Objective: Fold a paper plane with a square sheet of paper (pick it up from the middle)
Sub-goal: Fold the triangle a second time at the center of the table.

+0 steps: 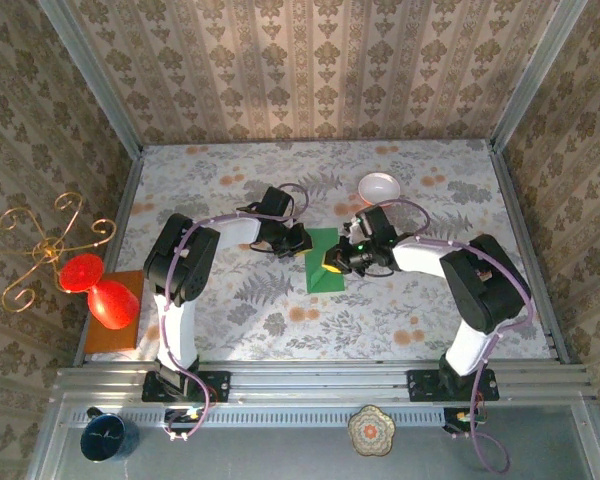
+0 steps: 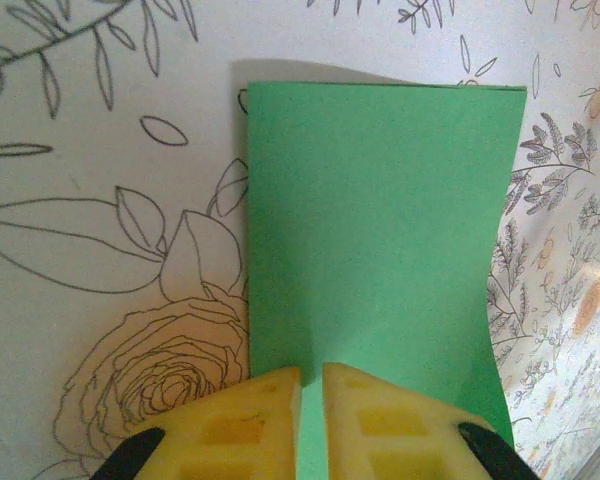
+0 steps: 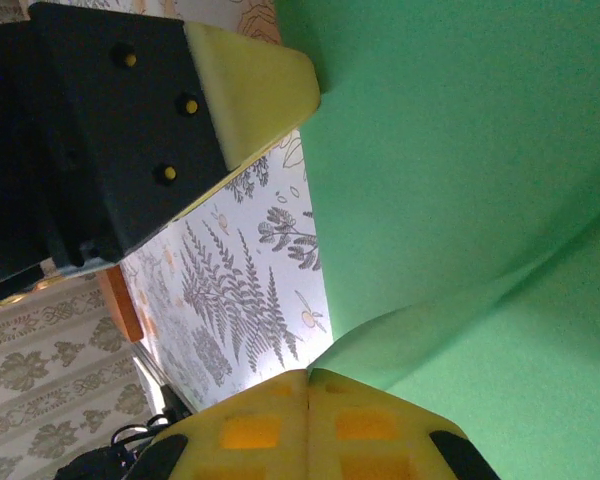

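Top external view: floral-cloth table (image 1: 250, 305), both arms reaching toward its centre.
Task item: square sheet of paper (image 1: 318, 281), bright green, matte, unmarked; it lies at the table's centre and its outline here is an upright rectangle.
Left gripper (image 1: 300, 241): at the sheet's 10 o'clock corner.
Right gripper (image 1: 332, 263): over the sheet's middle, its arm lying toward 3 o'clock.
Left wrist view: yellow fingers (image 2: 265, 405) at 6 o'clock of the frame, nearly together with a thin slit between them. Green shows in the slit; whether they nip the sheet cannot be told. The sheet stretches away toward 12 o'clock, its right edge bowed.
Right wrist view: the right gripper's yellow fingertips (image 3: 265, 425) at 6 o'clock, pressed together. A raised flap of the sheet curls up to the tips; a pinch on it cannot be confirmed. One yellow finger of the left gripper sits at 11 o'clock, at the sheet's edge.
White bowl (image 1: 379, 186): 1 o'clock from the sheet, apart from it.
Orange board (image 1: 105, 341): table's 8 o'clock edge, with a red glossy object (image 1: 113, 303) on it.
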